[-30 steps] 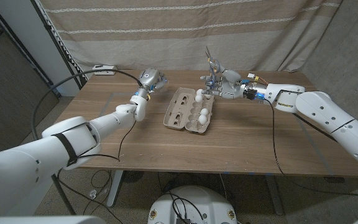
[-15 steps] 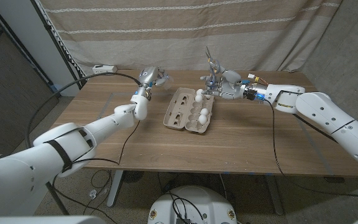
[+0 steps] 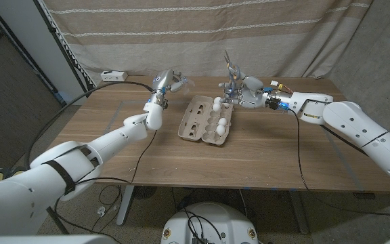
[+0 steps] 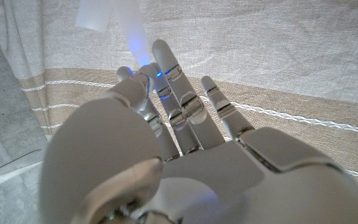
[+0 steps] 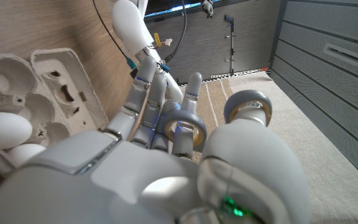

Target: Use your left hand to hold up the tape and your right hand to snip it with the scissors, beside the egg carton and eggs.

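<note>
My left hand (image 3: 162, 86) is raised over the table's far left part and holds the clear tape (image 3: 181, 84), which sticks out toward the carton. In the left wrist view a pale translucent strip of tape (image 4: 113, 15) stands above my fingertips (image 4: 161, 53), against the curtain. My right hand (image 3: 241, 93) grips the grey scissors (image 3: 231, 70), blades pointing up, just behind the carton's right end. Its fingers pass through the scissor loops (image 5: 188, 129). The open egg carton (image 3: 196, 120) lies between both hands with white eggs (image 3: 221, 124) in its right half.
A white power strip (image 3: 113, 74) sits at the table's far left corner, with a black cable (image 3: 80, 88) from my left arm arching past it. A striped curtain (image 3: 202, 30) hangs close behind the table. Bare wood (image 3: 276, 149) lies in front of the carton.
My left hand has lifted and shifted a little to the right toward the curtain, bringing the tape up with it. The right hand and scissors have hardly moved.
</note>
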Motion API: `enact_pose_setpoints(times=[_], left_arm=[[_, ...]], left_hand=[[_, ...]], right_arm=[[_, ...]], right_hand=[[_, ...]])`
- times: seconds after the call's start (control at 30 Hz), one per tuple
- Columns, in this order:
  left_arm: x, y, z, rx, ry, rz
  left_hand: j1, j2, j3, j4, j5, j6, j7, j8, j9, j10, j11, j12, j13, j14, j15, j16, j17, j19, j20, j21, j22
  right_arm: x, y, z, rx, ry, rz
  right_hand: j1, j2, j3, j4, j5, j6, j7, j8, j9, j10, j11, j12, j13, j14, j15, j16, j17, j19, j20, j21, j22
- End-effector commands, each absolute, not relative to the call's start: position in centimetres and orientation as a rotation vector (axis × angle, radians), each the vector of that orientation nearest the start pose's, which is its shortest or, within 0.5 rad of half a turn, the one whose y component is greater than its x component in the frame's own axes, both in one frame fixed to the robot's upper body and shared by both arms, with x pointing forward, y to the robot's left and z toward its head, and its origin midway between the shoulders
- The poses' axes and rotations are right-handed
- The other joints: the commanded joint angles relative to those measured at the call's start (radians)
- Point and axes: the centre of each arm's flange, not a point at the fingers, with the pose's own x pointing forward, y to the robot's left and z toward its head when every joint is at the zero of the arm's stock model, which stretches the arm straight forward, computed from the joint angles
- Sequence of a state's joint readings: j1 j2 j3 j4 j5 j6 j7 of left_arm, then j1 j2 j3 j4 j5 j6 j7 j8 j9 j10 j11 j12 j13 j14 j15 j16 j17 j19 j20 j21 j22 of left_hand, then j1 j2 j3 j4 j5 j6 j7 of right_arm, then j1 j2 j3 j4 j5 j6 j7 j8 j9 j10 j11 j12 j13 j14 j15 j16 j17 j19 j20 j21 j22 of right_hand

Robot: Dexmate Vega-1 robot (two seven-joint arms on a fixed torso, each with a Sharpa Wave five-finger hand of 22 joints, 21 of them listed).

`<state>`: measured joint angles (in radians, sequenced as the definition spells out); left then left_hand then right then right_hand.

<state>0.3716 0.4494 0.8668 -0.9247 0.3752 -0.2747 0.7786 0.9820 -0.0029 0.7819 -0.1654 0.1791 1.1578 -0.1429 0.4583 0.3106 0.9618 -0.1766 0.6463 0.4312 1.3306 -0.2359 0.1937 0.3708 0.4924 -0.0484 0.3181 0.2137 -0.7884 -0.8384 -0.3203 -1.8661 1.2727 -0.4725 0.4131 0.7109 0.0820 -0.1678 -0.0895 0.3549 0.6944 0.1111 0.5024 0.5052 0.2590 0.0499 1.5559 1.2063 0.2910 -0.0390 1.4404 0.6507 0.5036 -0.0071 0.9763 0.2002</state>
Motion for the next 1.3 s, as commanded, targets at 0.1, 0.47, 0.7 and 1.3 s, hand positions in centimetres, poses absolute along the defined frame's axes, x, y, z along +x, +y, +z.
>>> enact_pose_setpoints(times=[0.1, 0.47, 0.7, 1.3], left_arm=[[66.5, 20.3, 6.7, 0.823, -1.05, 0.318], [65.9, 19.9, 6.6, 0.672, -1.029, 0.261], [66.3, 20.0, 6.4, 0.534, -0.989, 0.217], [66.1, 19.4, 6.1, 0.354, -0.969, 0.089]], left_hand=[[0.015, -0.002, 0.011, 0.002, 0.003, 0.004, -0.004, 0.0, -0.005, 0.032, -0.028, 0.112, 0.266, -0.014, -0.002, -0.006, -0.012, -0.008, -0.133, 0.0, -0.002], [0.02, -0.006, 0.016, 0.001, 0.003, -0.001, -0.001, -0.002, -0.016, 0.036, -0.029, 0.112, 0.261, -0.011, -0.002, 0.001, -0.018, -0.017, -0.133, -0.004, -0.005], [0.02, -0.006, 0.02, 0.004, 0.004, -0.009, 0.002, 0.0, -0.011, 0.035, -0.029, 0.111, 0.26, -0.016, -0.002, -0.001, -0.023, -0.023, -0.133, -0.007, -0.007], [0.023, -0.004, 0.023, 0.004, 0.005, -0.006, 0.004, 0.007, -0.015, 0.034, -0.028, 0.11, 0.256, -0.024, -0.003, 0.0, -0.034, -0.013, -0.137, 0.002, -0.003]], right_arm=[[52.7, -20.3, 6.1, 0.114, -0.198, 1.024], [52.7, -20.4, 5.9, 0.116, -0.186, 1.022], [52.8, -20.2, 5.5, 0.126, -0.178, 1.026], [52.9, -20.1, 4.5, 0.142, -0.151, 1.025]], right_hand=[[0.004, 0.007, -0.003, -0.005, 0.0, -0.043, 0.056, -0.007, 0.003, 0.013, -0.011, 0.002, 0.007, -0.001, -0.037, 0.004, 0.001, -0.007, -0.002, 0.009, 0.0], [0.006, 0.006, -0.003, -0.007, -0.001, -0.04, 0.055, -0.015, -0.003, 0.019, -0.012, 0.002, 0.006, 0.004, -0.037, 0.007, 0.003, -0.008, 0.0, 0.012, 0.0], [0.001, 0.006, -0.005, -0.004, -0.001, -0.04, 0.056, -0.018, -0.003, 0.018, -0.012, 0.004, 0.01, 0.003, -0.037, 0.009, 0.006, -0.009, -0.001, 0.014, 0.0], [0.005, 0.006, -0.006, -0.006, -0.001, -0.04, 0.055, -0.028, -0.003, 0.016, -0.012, 0.005, 0.012, 0.007, -0.036, 0.005, 0.006, -0.009, -0.001, 0.019, -0.001]])
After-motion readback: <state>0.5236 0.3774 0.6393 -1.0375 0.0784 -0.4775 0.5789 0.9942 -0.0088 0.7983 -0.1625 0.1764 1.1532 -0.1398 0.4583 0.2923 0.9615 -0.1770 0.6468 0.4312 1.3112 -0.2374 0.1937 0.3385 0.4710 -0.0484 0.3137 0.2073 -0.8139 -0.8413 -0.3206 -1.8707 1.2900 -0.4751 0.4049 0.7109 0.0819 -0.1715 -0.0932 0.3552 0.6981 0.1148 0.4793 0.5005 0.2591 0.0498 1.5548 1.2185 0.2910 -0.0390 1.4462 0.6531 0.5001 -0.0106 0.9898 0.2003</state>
